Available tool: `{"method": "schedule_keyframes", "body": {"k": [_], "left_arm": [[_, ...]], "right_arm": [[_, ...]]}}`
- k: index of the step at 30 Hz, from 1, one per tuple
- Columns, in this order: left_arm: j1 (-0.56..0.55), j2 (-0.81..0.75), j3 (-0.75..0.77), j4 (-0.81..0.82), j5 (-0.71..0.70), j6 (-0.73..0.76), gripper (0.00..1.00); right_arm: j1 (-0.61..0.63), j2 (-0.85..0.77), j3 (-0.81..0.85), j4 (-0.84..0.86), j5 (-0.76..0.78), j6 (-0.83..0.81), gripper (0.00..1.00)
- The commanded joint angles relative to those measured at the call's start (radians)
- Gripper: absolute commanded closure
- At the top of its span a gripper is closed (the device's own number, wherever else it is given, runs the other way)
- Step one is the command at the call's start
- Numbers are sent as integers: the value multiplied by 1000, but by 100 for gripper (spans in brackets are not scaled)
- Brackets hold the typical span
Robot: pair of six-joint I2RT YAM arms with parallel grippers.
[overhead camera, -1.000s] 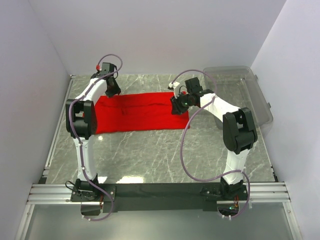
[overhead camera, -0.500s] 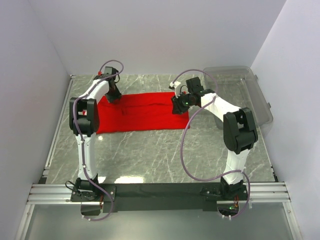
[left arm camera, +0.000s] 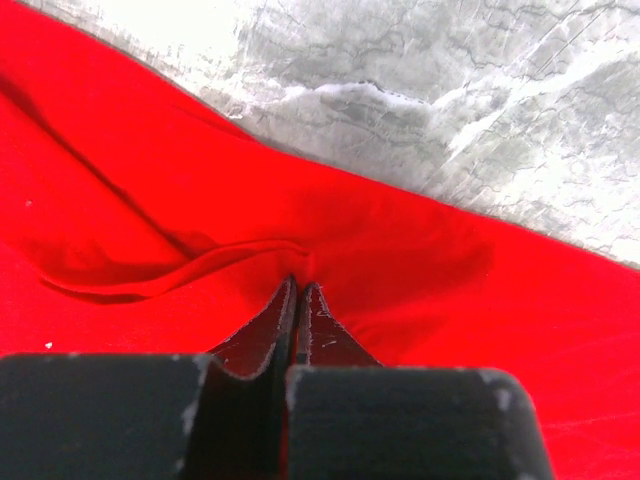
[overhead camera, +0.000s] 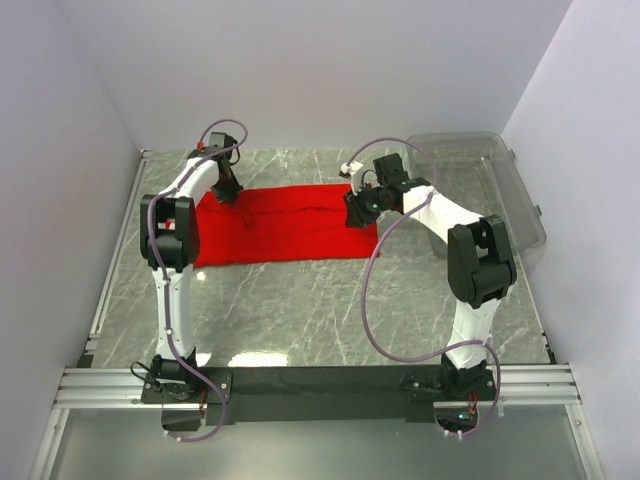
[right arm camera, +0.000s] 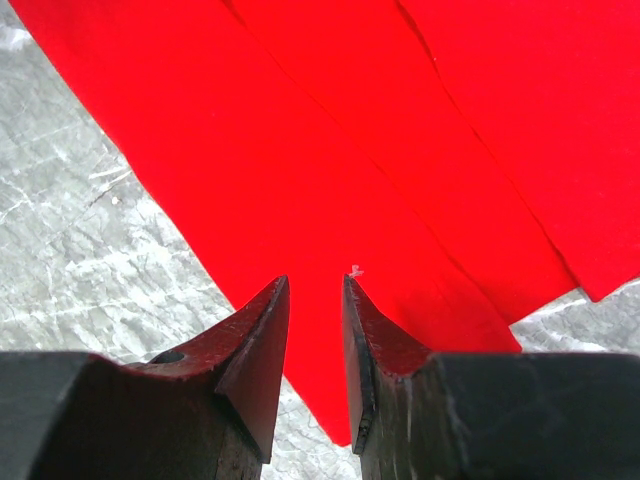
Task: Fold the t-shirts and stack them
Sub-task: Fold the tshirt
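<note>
Left gripper, at the t-shirt end farthest from the bin: fingers pinched together on a red fold. T-shirt flat on the table, left of the bin. Right gripper, at the nearer end: fingers slightly apart.

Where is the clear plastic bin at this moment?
In the top external view, the clear plastic bin sits at the far right of the grey marble table, just beyond the right arm and right of the red cloth t-shirt.
</note>
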Motion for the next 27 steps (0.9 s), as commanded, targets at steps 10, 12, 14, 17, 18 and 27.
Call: {"method": "schedule_keyframes", "body": {"k": [10, 12, 14, 17, 18, 27], "left_arm": [[-3, -90, 26, 130, 106, 78, 99], [-2, -73, 43, 125, 147, 91, 99], [-3, -56, 53, 130, 172, 94, 99], [-3, -41, 53, 144, 198, 95, 99], [-3, -34, 52, 150, 215, 97, 99], [-3, -36, 49, 165, 255, 117, 75]], "right_arm": [[-7, -50, 0, 24, -19, 5, 65], [-7, -52, 0, 24, -18, 6, 65], [-8, -53, 0, 24, -16, 5, 65], [-7, -58, -4, 26, -15, 3, 65], [-8, -58, -4, 26, -15, 2, 65], [-10, -56, -1, 23, -16, 0, 65]]}}
